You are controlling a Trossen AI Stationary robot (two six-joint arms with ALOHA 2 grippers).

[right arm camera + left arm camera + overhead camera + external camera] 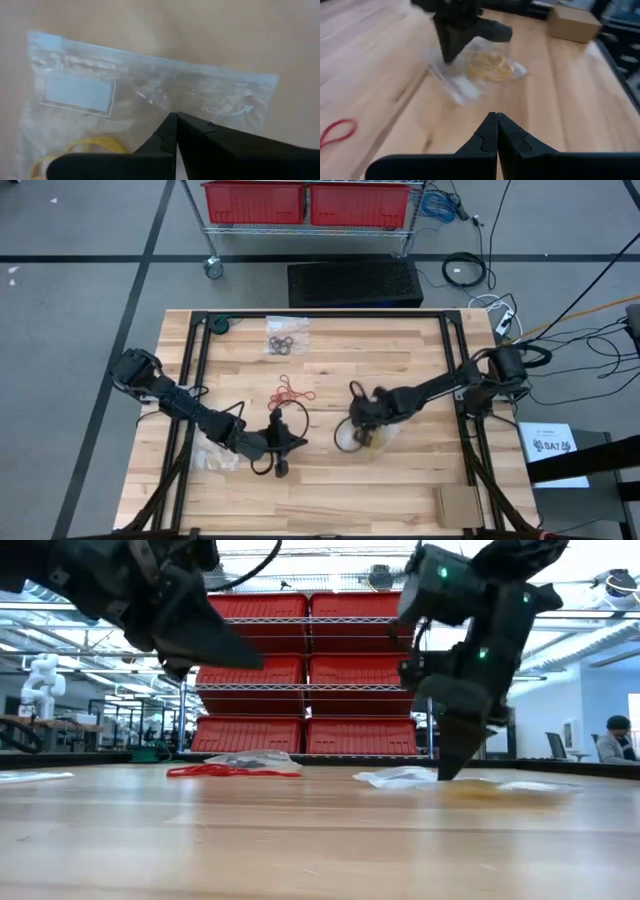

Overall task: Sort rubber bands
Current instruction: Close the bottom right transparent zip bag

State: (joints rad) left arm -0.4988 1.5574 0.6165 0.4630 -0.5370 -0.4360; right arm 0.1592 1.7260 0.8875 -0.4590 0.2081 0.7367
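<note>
A clear zip bag (362,440) with yellowish tan rubber bands (490,67) inside lies flat on the table's middle right. My right gripper (175,122) is shut, its tips down on this bag; it also shows in the low view (447,772). My left gripper (496,125) is shut and holds nothing that I can see. It hangs above the table (215,645) to the left of the bag, pointing toward it. Loose red rubber bands (293,392) lie on the wood at the middle. Black rubber bands sit in another clear bag (285,340) at the far side. My right gripper presses its shut fingertips (445,768) down on the clear bag just inside its zip strip (165,102), coming from above and slanting. The bag lies flat on the table under them. Whether any plastic is caught between the fingers, I cannot tell.
A third clear bag (215,458) lies beside my left arm near the table's left side. The loose red bands lie on the wood beside my left gripper. A small cardboard box (458,502) sits at the near right corner. A black frame (320,315) rings the table.
</note>
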